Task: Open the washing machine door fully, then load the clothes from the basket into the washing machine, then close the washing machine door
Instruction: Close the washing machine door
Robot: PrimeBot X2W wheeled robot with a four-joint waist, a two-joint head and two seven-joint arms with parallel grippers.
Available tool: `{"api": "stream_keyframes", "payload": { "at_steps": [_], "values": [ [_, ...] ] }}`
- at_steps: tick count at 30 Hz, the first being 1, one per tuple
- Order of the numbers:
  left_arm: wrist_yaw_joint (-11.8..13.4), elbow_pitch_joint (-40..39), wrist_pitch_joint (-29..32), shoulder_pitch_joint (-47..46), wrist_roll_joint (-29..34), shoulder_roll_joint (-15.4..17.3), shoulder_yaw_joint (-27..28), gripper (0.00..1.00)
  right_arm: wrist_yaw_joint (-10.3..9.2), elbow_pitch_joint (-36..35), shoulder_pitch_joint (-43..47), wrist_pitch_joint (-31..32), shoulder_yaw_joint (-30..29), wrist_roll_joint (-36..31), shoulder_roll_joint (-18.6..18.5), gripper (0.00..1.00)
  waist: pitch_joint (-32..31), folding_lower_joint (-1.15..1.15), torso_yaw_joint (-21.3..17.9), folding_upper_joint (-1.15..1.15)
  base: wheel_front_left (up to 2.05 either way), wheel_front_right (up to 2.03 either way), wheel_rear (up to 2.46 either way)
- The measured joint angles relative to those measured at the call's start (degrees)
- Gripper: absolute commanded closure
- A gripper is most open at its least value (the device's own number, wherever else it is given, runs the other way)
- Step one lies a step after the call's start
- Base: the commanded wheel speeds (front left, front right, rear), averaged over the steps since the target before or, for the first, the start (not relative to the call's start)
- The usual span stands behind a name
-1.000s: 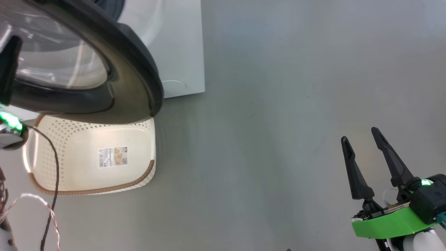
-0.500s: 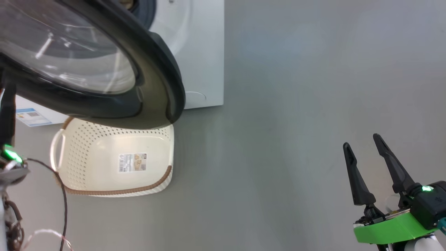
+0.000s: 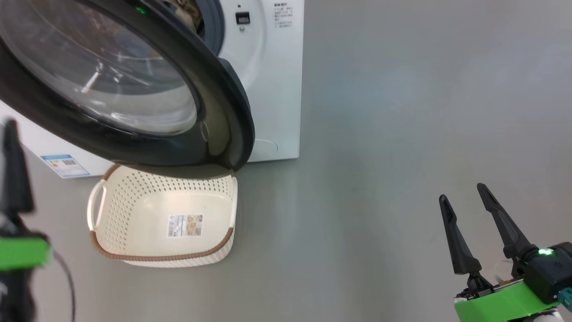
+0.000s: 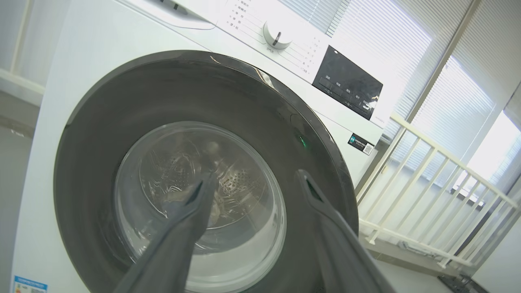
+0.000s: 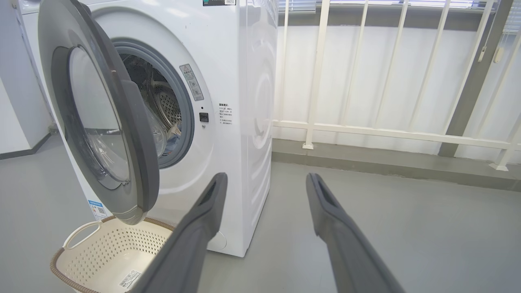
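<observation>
1. Left wrist view: left gripper (image 4: 253,179) has its jaws spread wide with nothing between them. It is raised in front of the outer face of the washing machine door (image 4: 163,93); can't tell if it touches. The steel drum (image 4: 228,183) shows through the glass. The white washing machine (image 4: 81,40) stands behind, with a dial (image 4: 276,36) on the top panel.
2. Right wrist view: right gripper (image 5: 266,176) is wide too and grips nothing. It hangs over the grey floor (image 5: 386,228), well apart from the machine. The door stands part open, hinged on this view's left, with its free edge swung out from the front. The clothes (image 5: 171,142) show as a pale blue and cream bit low in the drum, mostly hidden by the door. The basket (image 5: 134,244) sits on the floor against the machine front, right under the door's lower edge. A white railing (image 5: 313,81) runs behind.
3. Head view: the door overhangs the far end of the basket. A label sticker (image 3: 184,225) lies on the basket floor. The left gripper is a blur at the left edge with one dark finger showing, so its spread can't be told here. The right gripper is at lower right, fingers in an open V and bare.
</observation>
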Motion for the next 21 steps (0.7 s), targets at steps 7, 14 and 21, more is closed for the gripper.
{"api": "stream_keyframes", "payload": {
  "at_steps": [7, 14, 21],
  "values": [
    [6.5, -2.6, -7.5, 11.9, 21.1, 0.2, -6.1, 0.0, 0.0, 0.1, 2.7, 0.0, 0.3, -1.2, -0.2, 0.0, -2.6, 0.0, 0.6, 0.0, 0.0, 0.0, 0.0],
    [11.1, -2.1, -9.2, 20.1, 29.7, -1.1, -10.5, 0.0, 0.0, 0.9, 5.5, 0.0, 0.6, -1.4, -0.5, 0.0, -4.9, 0.0, 1.5, 0.0, 0.0, 0.0, 0.0],
    [12.6, -0.1, -10.9, 24.5, 32.1, -1.6, -12.0, 0.0, 0.0, 1.5, 8.4, 0.0, 0.6, -1.8, -0.3, 0.0, -7.2, 0.0, 2.0, 0.0, 0.0, 0.0, 0.0]
  ]
}}
